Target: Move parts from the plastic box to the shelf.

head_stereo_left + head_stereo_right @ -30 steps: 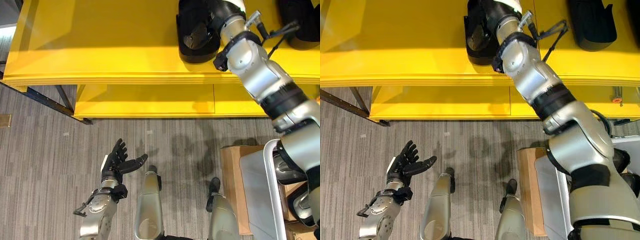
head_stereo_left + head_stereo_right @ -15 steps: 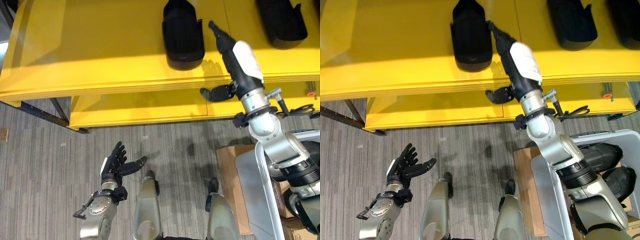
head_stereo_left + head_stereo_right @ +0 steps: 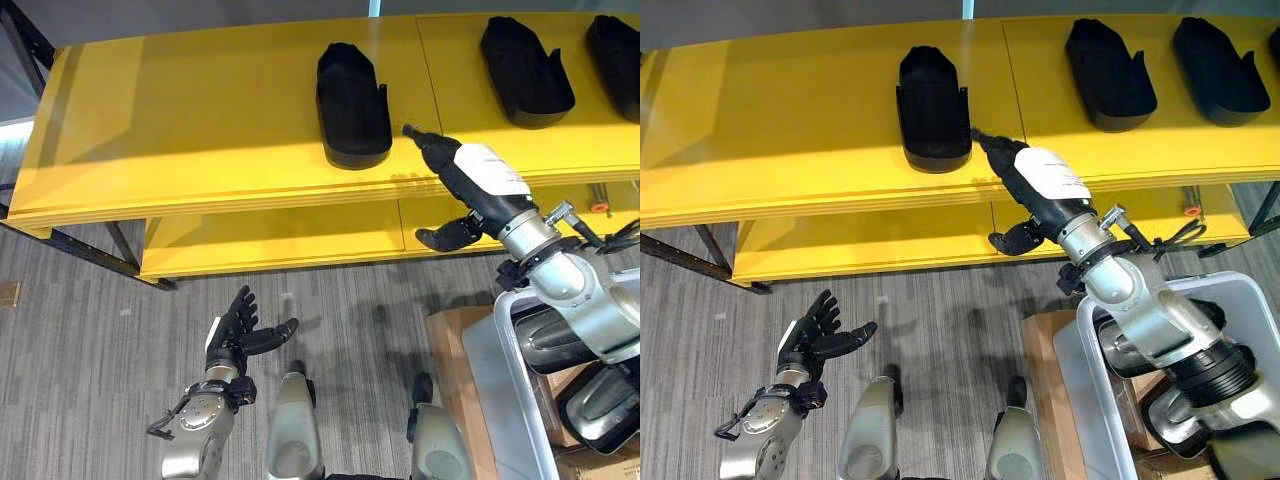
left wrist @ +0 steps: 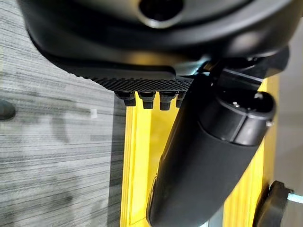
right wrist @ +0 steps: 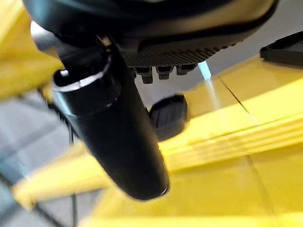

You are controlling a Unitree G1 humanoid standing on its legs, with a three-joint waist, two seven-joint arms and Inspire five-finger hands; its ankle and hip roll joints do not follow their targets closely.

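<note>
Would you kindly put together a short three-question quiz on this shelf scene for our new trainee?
1. True or false: the right hand is holding a black part.
2. How many black parts lie on the yellow shelf in the left eye view?
3. Where do parts remain to be moved? A) on the floor B) in the plastic box C) in the left hand

Key: 1. False, it is open beside the nearest part. 2. Three. 3. B.

Both head eyes look steeply down on the yellow shelf (image 3: 200,120); wrist cameras sit close behind each thumb.
</note>
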